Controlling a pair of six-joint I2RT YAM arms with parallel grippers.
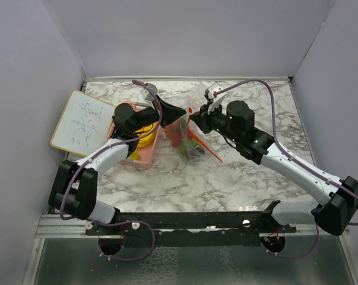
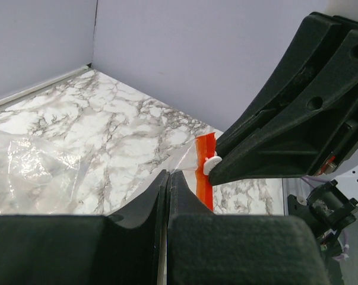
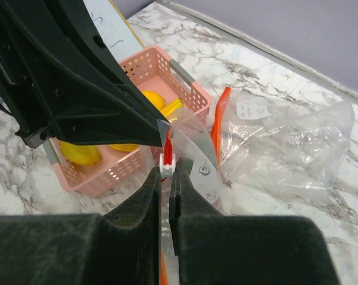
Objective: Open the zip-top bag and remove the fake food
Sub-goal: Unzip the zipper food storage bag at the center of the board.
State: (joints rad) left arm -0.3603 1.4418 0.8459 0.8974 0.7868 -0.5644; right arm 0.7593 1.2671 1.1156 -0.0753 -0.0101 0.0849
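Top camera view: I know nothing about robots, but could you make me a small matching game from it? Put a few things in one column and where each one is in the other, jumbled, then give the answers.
Things:
1. pink basket
2. zip-top bag
3. whiteboard
4. yellow fake food

Places:
A. at the left edge of the table
B. pinched between the left gripper and the right gripper
C. inside the pink basket
D. on the table, just right of the whiteboard

Pairs: 1-D, 2-B, 3-A, 4-C
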